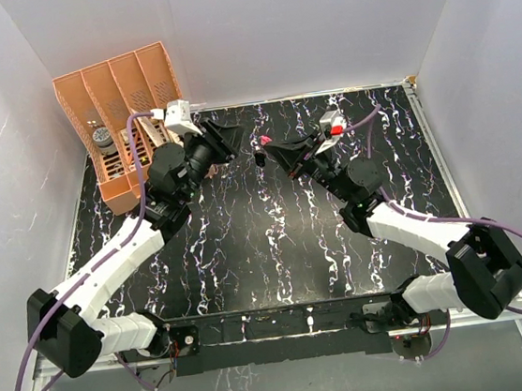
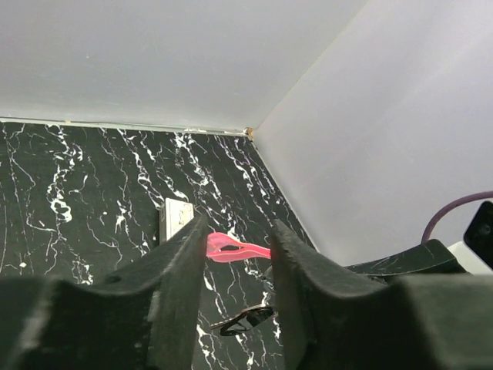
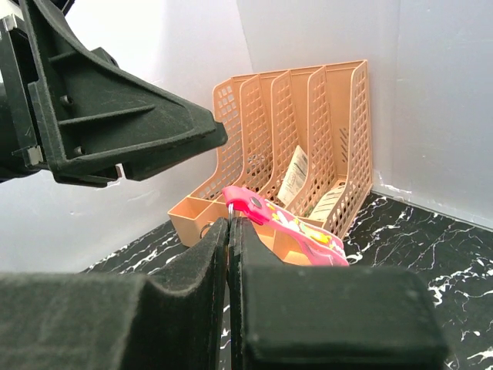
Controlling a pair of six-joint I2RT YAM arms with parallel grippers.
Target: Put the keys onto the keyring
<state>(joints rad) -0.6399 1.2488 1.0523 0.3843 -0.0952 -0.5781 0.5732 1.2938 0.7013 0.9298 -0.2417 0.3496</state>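
Note:
The keyring's pink strap (image 3: 289, 223) slopes down to the right from my right gripper (image 3: 233, 225), which is shut on the small ring at the strap's end. In the top view the strap (image 1: 262, 140) sits between the two grippers at the back middle of the table. My left gripper (image 2: 239, 231) is open and empty, and the strap (image 2: 235, 248) shows in the gap beyond its fingers. A small flat key (image 2: 245, 318) shows just below the strap. It looks dark here, and I cannot tell whether it hangs or lies on the table.
An orange file organizer (image 1: 125, 117) with papers stands at the back left, and it also shows in the right wrist view (image 3: 308, 139). A small white rectangular box (image 2: 176, 220) lies on the black marbled table (image 1: 276, 241) beyond the left fingers. White walls enclose the table.

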